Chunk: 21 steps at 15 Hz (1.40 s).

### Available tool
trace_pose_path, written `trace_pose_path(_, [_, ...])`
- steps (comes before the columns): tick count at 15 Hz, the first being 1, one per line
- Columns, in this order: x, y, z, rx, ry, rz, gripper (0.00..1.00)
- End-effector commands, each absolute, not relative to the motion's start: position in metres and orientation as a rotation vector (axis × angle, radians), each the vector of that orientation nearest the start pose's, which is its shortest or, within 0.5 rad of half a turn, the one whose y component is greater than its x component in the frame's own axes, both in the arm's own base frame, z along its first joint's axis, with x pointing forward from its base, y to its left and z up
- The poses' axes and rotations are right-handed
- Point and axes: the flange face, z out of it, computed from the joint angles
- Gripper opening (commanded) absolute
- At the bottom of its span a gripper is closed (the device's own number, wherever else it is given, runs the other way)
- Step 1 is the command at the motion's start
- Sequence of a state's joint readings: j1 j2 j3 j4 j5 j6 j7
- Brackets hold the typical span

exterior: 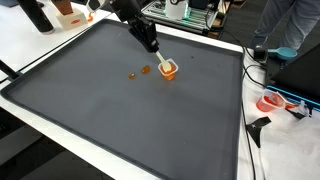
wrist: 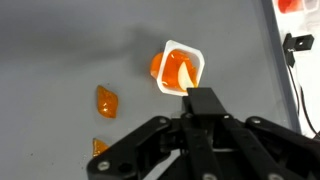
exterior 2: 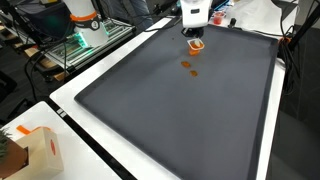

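Dark grey mat (exterior: 100,110) on a white table (exterior 2: 62,97), lab clutter around.
Left to right in my wrist view: two orange scraps (wrist: 106,101), then a white-rimmed orange plastic cup (wrist: 180,68) on the mat, mouth and long axis toward the lens. The black gripper (wrist: 205,100) is at its rim; it grips a pale utensil.

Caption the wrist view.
Gripper by a white cup holding something orange; two orange pieces lie nearby on the grey mat.

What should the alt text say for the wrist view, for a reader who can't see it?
A black tool reaches in from the bottom edge to a small white cup with orange contents, a pale strip slanting into it. The cup sits on a gray mat, with two loose orange pieces to its lower left.
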<state>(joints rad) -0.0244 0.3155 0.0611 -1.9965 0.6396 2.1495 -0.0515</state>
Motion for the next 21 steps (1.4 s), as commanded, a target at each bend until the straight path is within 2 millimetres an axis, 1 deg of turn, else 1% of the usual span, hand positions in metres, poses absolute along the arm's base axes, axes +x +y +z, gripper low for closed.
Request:
trace_pose_path(1, [0.587,0.045,0.286,-2.565,0.412,0.183,0.03])
trace_pose_path(7, [0.588,0.046,0.278,-2.562,0.385,0.177,0.03])
trace_pose_path(10, [0.588,0.047,0.278,-2.544,0.321,0.165,0.03])
trace_pose_path(14, [0.589,0.043,0.271,-2.528,0.238,0.151,0.03])
trace_pose_path(18, [0.589,0.036,0.262,-2.509,0.156,0.13,0.03])
trace_pose_path(21, [0.589,0.029,0.26,-2.473,0.111,0.103,0.03])
